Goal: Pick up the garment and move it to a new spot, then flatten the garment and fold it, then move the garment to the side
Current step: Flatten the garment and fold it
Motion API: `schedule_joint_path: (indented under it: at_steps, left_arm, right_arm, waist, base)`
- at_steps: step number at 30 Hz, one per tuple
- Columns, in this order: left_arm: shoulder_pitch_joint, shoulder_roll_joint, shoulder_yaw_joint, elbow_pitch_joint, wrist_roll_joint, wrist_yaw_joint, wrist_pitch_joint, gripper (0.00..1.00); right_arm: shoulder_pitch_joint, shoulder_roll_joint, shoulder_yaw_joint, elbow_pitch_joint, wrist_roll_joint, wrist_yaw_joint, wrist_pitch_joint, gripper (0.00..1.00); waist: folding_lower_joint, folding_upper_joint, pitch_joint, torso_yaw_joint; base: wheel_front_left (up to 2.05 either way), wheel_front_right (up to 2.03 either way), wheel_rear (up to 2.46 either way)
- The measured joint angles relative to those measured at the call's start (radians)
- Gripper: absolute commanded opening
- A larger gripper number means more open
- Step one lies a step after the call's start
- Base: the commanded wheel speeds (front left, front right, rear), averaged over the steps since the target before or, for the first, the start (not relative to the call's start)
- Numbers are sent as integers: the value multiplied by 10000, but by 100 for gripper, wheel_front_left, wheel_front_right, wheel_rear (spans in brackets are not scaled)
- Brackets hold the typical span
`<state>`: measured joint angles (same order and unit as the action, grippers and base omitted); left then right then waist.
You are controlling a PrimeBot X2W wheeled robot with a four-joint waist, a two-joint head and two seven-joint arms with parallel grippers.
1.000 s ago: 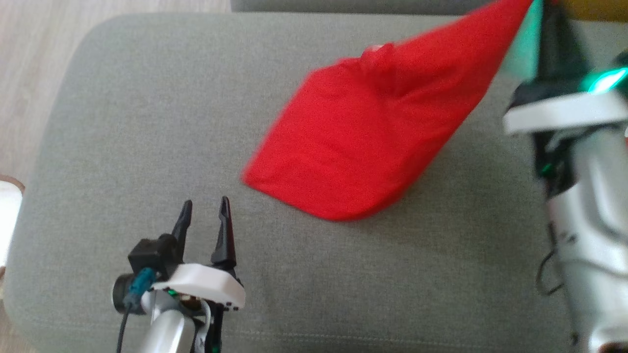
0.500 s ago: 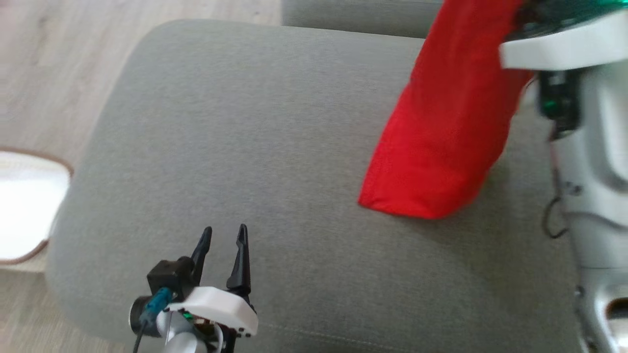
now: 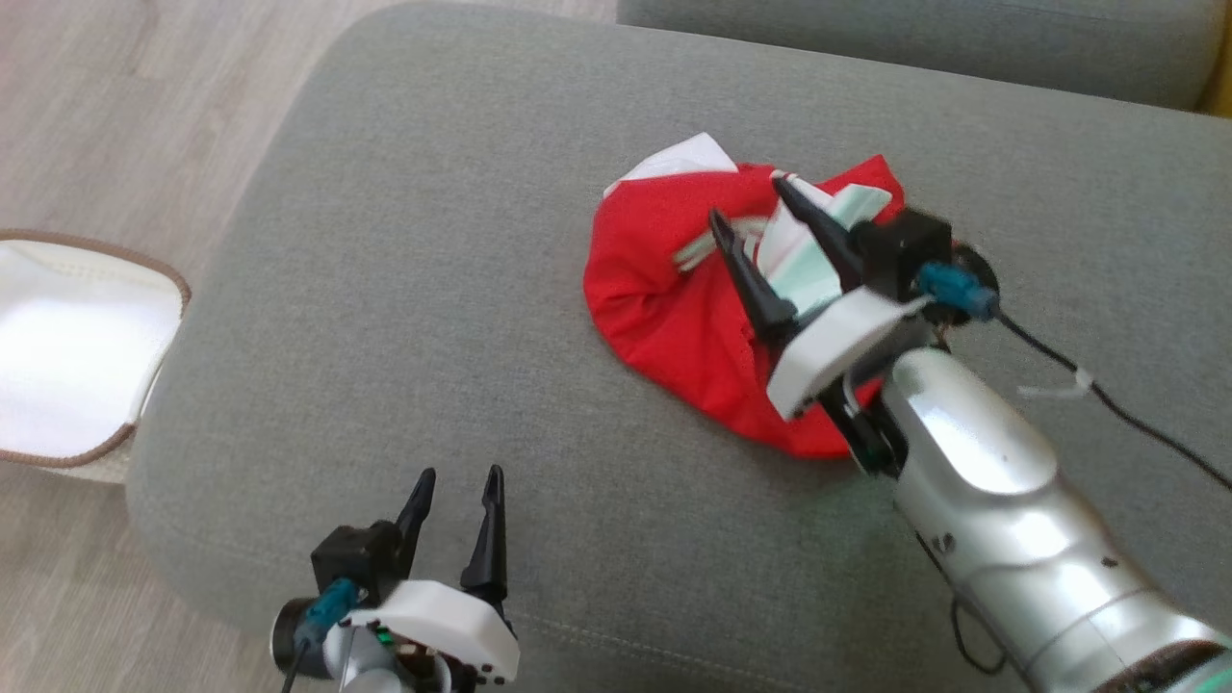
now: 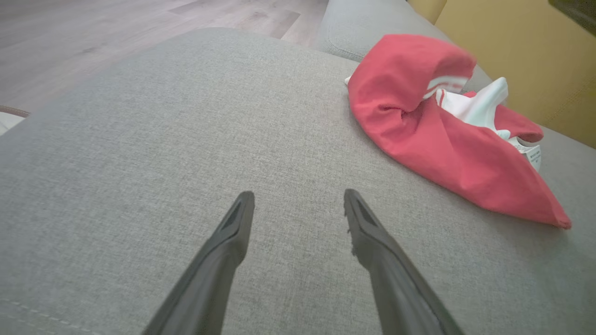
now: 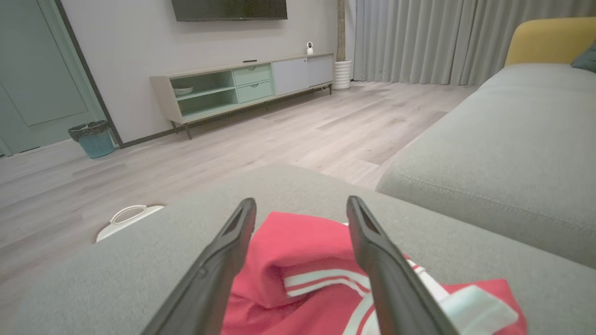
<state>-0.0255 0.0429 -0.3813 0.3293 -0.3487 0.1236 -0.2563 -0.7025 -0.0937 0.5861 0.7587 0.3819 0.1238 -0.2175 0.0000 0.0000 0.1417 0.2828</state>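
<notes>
The garment (image 3: 674, 308), red shorts with white side panels and stripes, lies crumpled in a heap on the grey cushion (image 3: 433, 289). It also shows at the upper right of the left wrist view (image 4: 433, 139) and low in the right wrist view (image 5: 298, 260). My right gripper (image 3: 746, 207) hovers just over the heap, fingers spread open with nothing between them. My left gripper (image 3: 457, 474) stands open near the cushion's front edge, well to the left of the garment, over bare fabric (image 4: 298, 195).
A white basket (image 3: 67, 366) with a brown rim sits on the wooden floor (image 3: 144, 115) left of the cushion. A second grey sofa cushion (image 3: 914, 38) lies behind. A black cable (image 3: 1107, 404) trails from my right wrist. The right wrist view has a low cabinet (image 5: 242, 88) across the room.
My right gripper was holding the garment up, hanging; now it has let go and the garment lies bunched on the cushion. The head camera shifted. The left gripper stayed open.
</notes>
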Motion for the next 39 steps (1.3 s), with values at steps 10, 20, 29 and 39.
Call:
schedule_joint_path:
  at_steps: [10, 20, 29, 39]
  left_arm:
    - [-233, 0, -50, -67, 17, 2, 0, 100]
    - [-808, -4, -527, -318, 25, 2, 0, 100]
    - [-1103, -8, -899, -504, -119, 148, 0, 100]
    - [-1267, -8, -943, -658, -163, 211, 0, 100]
  right_arm:
    - [883, -807, -738, 1139, 493, 2, -274, 100]
    - [-188, -917, -1528, 1659, -140, 2, -322, 100]
    - [-1313, -1135, -1873, 2805, -596, 0, -332, 100]
    - [-1340, -1110, -1532, 3106, -395, 0, -332, 100]
  waist:
    - [0, 0, 230, -434]
    - [0, 0, 858, -199]
    - [0, 0, 1567, 380]
    - [0, 0, 1954, 561]
  base:
    - [0, 0, 0]
    - [0, 0, 0]
    - [0, 0, 0]
    - [0, 0, 0]
